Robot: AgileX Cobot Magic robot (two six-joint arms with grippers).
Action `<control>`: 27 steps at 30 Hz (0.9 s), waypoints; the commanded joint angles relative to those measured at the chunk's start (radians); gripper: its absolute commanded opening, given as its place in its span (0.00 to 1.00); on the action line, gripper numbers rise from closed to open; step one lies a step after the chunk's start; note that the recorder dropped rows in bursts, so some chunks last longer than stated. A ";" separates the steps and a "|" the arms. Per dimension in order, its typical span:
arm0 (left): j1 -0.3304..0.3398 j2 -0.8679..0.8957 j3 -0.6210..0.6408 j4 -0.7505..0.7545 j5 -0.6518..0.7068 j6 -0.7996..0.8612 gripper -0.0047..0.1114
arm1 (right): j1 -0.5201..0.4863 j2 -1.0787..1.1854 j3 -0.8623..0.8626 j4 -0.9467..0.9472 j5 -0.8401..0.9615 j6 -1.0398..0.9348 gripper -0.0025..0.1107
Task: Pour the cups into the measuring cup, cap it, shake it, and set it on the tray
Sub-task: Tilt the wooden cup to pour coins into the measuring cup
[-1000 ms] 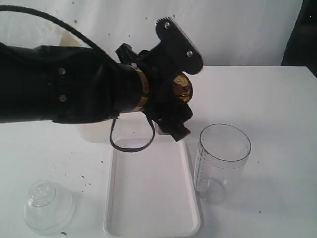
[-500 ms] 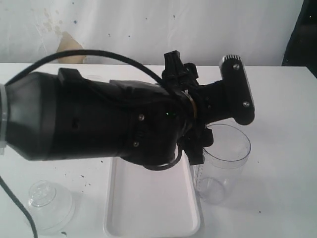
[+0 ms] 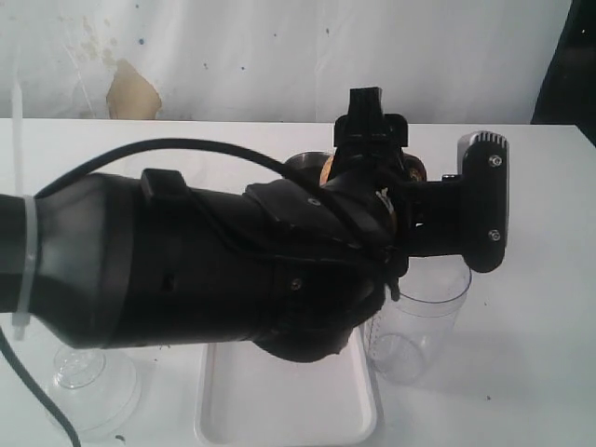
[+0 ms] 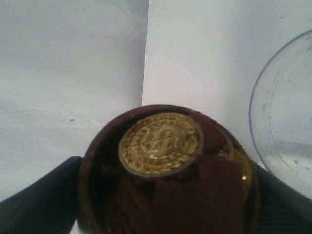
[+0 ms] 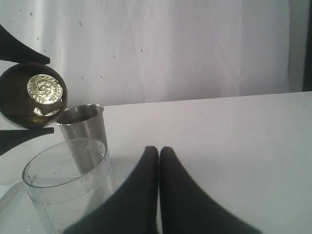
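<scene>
Left arm [image 3: 186,270]: matte black, bulky rounded housing, small recessed screws. White tie [image 3: 28,251] bands it. Black cable [image 3: 214,143] loops over. End plate [image 3: 484,200]: black, two silver screws. Right gripper [image 5: 158,148]: smooth black tapered fingers [image 5: 139,200].

wooden cup [image 4: 165,165] 1 | steel tumbler [image 5: 84,124] 1 | measuring cup [image 3: 419,326] 1 (clear) | tray [image 3: 279,405] 1 | dome lid [image 3: 88,382] 1

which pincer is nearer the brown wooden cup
Left. The left pincer grips the wooden cup by the measuring cup; the right pincer is shut, apart from it.
</scene>
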 commanded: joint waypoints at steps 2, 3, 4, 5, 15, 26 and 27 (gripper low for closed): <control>-0.005 -0.006 -0.009 0.040 0.025 0.041 0.04 | 0.007 -0.006 0.006 -0.001 -0.008 0.001 0.02; -0.005 -0.006 -0.009 0.040 0.027 0.061 0.04 | 0.007 -0.006 0.006 -0.001 -0.008 0.001 0.02; -0.005 -0.006 -0.009 0.040 0.031 0.077 0.04 | 0.007 -0.006 0.006 -0.001 -0.008 0.001 0.02; -0.005 -0.006 -0.009 0.040 0.034 0.084 0.04 | 0.007 -0.006 0.006 -0.001 -0.008 0.001 0.02; -0.006 -0.006 -0.009 0.042 0.036 0.163 0.04 | 0.007 -0.006 0.006 -0.001 -0.008 0.001 0.02; -0.040 0.059 -0.009 0.134 0.162 0.244 0.04 | 0.007 -0.006 0.006 -0.001 -0.008 0.001 0.02; -0.044 0.076 -0.009 0.158 0.192 0.242 0.04 | 0.007 -0.006 0.006 -0.001 -0.008 0.001 0.02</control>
